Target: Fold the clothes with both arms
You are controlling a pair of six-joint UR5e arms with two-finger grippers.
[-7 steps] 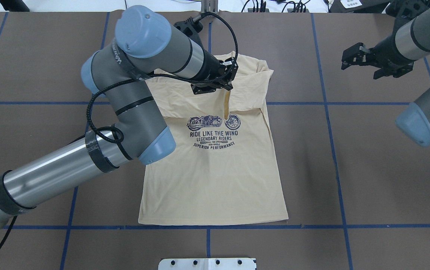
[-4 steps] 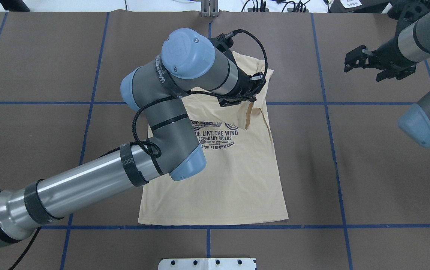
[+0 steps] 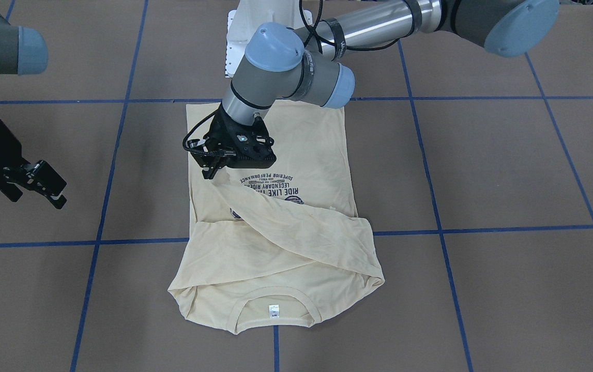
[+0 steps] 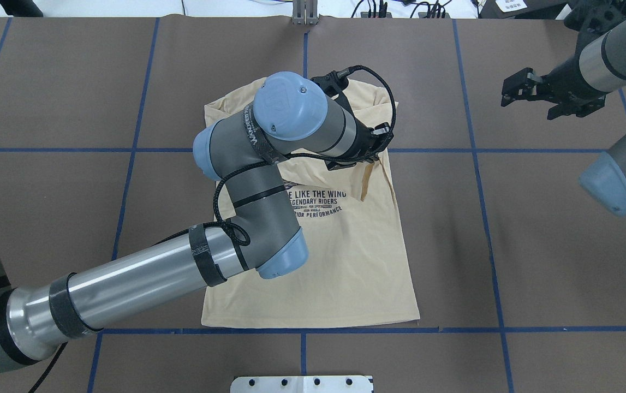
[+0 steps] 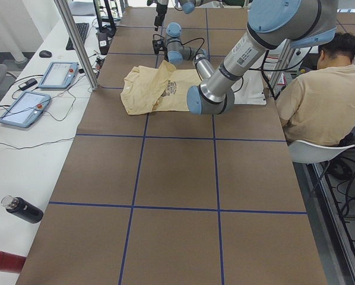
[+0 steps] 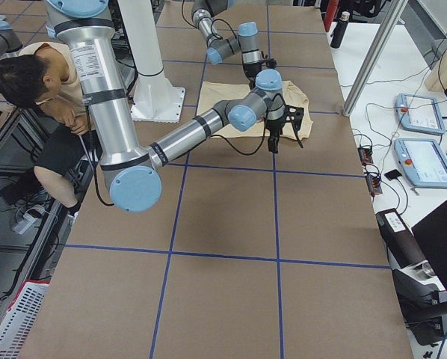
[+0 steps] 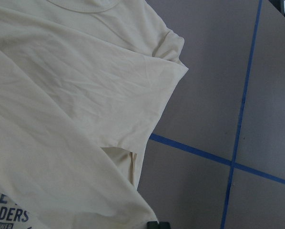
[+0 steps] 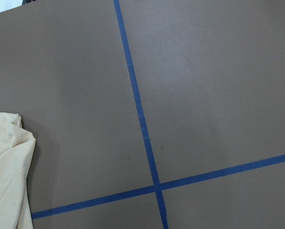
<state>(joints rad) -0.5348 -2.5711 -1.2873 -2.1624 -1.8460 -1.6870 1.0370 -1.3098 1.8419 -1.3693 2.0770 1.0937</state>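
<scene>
The cream-yellow T-shirt (image 4: pixel 340 262) lies flat on the brown table, print up, collar at the far side (image 3: pixel 275 310). My left gripper (image 4: pixel 365 162) hovers over the shirt's chest and is shut on the cuff of a sleeve (image 3: pixel 286 212). The sleeve is drawn diagonally across the print. The cuff end hangs below the fingers (image 4: pixel 366 185). The left wrist view shows the shut fingertips (image 7: pixel 152 224) on the fabric (image 7: pixel 61 95). My right gripper (image 4: pixel 509 91) is open and empty, held above bare table well to the shirt's right. Its wrist view shows only a corner of the shirt (image 8: pixel 4 143).
Blue tape lines (image 4: pixel 487 240) divide the brown table into squares. The white pedestal base (image 4: pixel 302 383) is at the near edge. An operator (image 5: pixel 320 95) sits beside the table. Teach pendants (image 5: pixel 59 74) and bottles (image 5: pixel 23 209) lie on the side bench.
My left arm has swung right and slightly towards the robot, carrying the sleeve cuff across the shirt's chest. The right gripper has barely moved.
</scene>
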